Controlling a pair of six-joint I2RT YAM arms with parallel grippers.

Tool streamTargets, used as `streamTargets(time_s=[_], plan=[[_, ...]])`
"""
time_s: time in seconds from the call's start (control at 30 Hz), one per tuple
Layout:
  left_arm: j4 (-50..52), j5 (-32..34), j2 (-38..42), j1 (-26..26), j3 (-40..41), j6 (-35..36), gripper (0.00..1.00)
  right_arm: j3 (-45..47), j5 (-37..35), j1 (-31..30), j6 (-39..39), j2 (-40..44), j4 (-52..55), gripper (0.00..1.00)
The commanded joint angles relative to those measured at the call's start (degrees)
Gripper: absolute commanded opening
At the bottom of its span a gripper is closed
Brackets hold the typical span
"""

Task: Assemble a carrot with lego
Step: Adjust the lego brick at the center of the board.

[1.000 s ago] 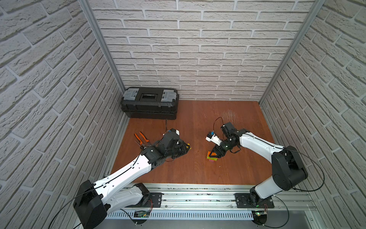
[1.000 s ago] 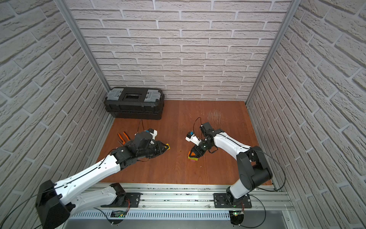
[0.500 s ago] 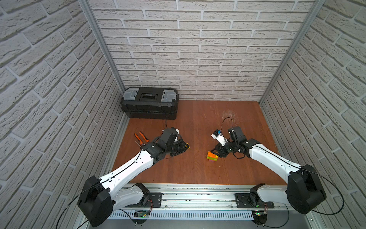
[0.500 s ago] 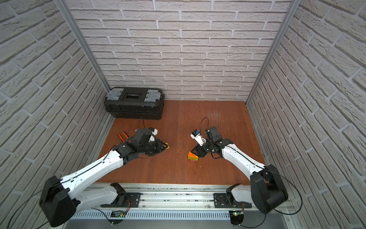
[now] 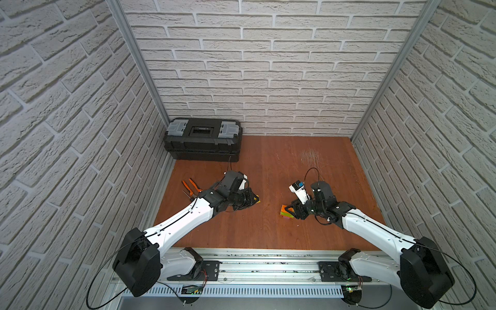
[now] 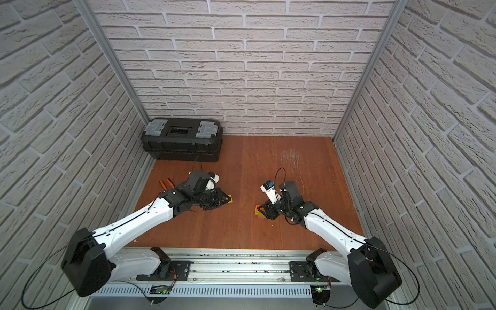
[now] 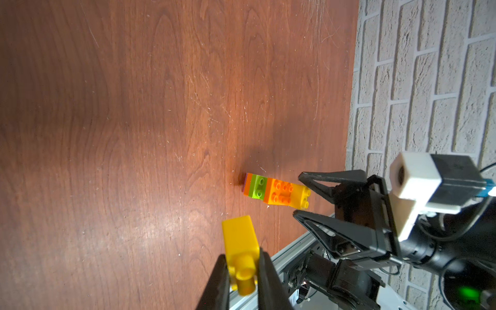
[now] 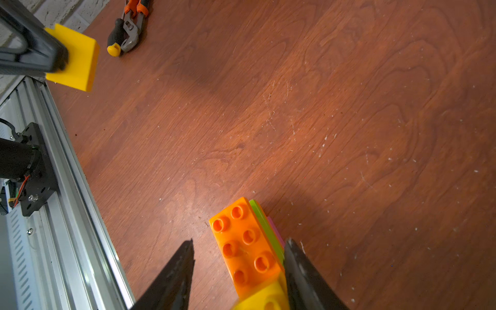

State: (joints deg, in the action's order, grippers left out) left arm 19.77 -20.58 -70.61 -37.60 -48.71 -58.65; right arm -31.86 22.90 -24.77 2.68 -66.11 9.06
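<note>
The carrot (image 5: pixel 285 212) (image 6: pixel 259 212) lies on the wooden table right of centre, a clump of joined lego. It shows orange, lime green, a thin pink layer and a yellow end (image 7: pixel 276 192) (image 8: pixel 249 247). My right gripper (image 5: pixel 294 210) (image 6: pixel 267 210) (image 8: pixel 240 241) (image 7: pixel 298 194) is open around it. One finger is near the green side and the other stands clear of the orange. My left gripper (image 5: pixel 252 200) (image 6: pixel 226 200) (image 7: pixel 242 256) is shut on a yellow brick (image 7: pixel 240 241) (image 8: pixel 72 57), held well above the table to the left of the carrot.
Orange-handled pliers (image 5: pixel 192 188) (image 8: pixel 128 24) lie behind my left arm. A black toolbox (image 5: pixel 202 139) stands at the back left against the brick wall. The aluminium rail (image 5: pixel 255 268) runs along the front edge. Brick walls close in both sides.
My right arm's rear links have swung toward the front rail while its gripper stays at the carrot. The carrot and the left gripper with its yellow brick have hardly moved.
</note>
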Motion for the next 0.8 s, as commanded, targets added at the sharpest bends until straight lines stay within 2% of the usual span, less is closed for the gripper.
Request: streamTargets(time_s=[0.0, 0.17, 0.3, 0.43, 0.6, 0.77], plan=[[-0.83, -0.93, -0.14, 0.29, -1.81, 1.16, 0.0, 2.52, -1.0, -0.88, 1.39, 0.69, -5.38, 0.56], [-0.77, -1.09, -0.57, 0.33, -1.96, 1.09, 0.0, 6.72, -1.86, -1.33, 3.66, 0.14, -12.24, 0.56], [-0.54, -1.13, -0.93, 0.35, -2.18, 1.27, 0.0, 7.28, -2.89, -2.07, 4.11, 0.11, -13.42, 0.55], [-0.32, -1.39, -1.79, 0.37, -2.79, 1.56, 0.0, 7.49, -5.46, -3.78, 3.18, 0.51, -13.46, 0.55], [0.67, -1.79, -2.55, 0.42, -3.65, 2.8, 0.0, 11.96, -11.13, -7.93, 3.94, 3.93, -20.49, 0.57], [2.77, -3.76, -2.6, 2.06, -4.62, 5.26, 0.0, 13.84, -14.08, -10.02, 5.08, 3.85, -21.29, 0.57]])
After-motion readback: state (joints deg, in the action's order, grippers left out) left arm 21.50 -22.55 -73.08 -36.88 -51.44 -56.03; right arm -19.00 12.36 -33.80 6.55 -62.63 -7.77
